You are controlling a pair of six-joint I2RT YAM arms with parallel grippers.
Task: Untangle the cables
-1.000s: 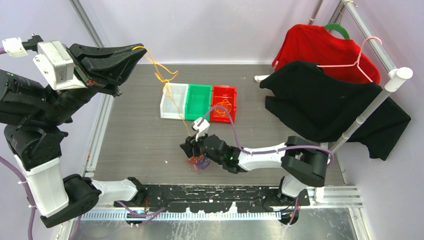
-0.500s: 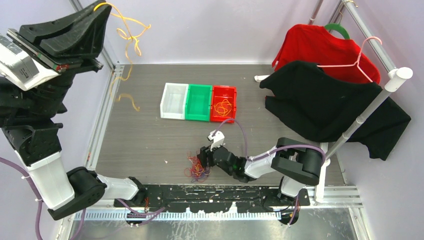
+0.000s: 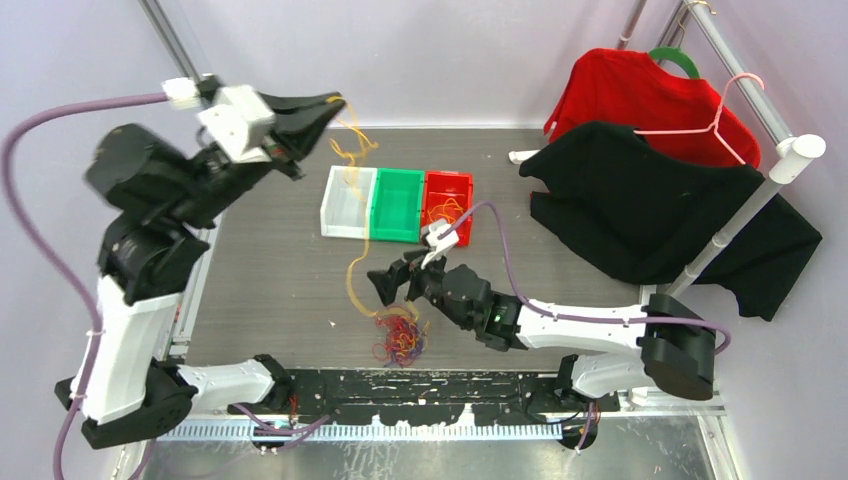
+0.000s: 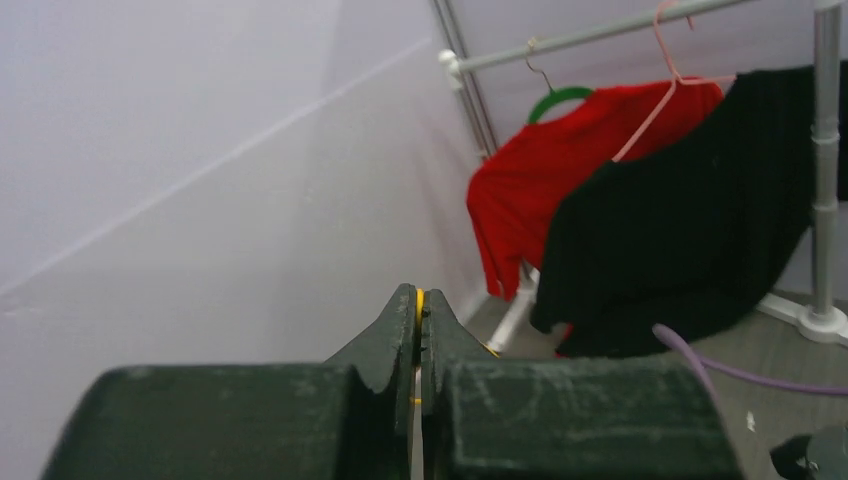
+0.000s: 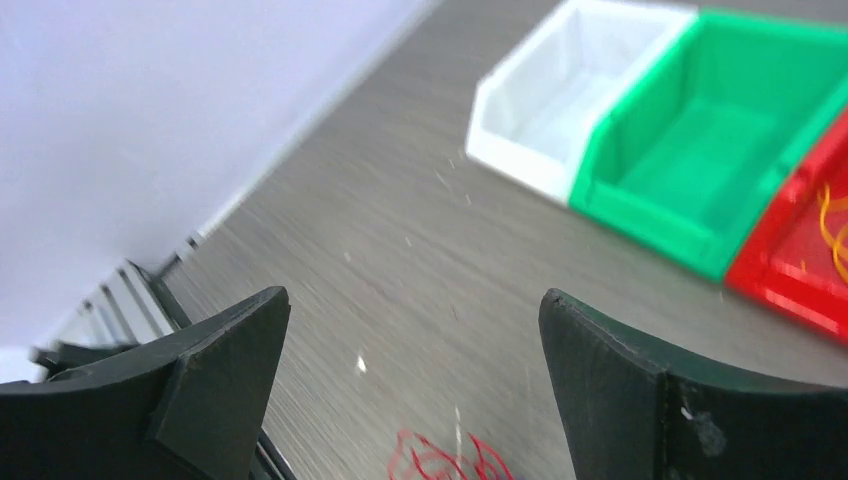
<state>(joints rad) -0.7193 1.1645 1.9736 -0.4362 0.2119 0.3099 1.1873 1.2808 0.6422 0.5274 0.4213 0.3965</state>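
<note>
One orange cable (image 3: 348,272) in left hand (image 3: 338,100)

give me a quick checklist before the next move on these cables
1. left gripper jaws shut on the orange cable: ok
2. right gripper jaws open, holding nothing: ok
3. orange cable free of the clump: not ok, it runs down into it
4. orange cable clear of the white bin: cannot tell, it crosses over it from above
5. clump beside the right gripper: ok
</note>
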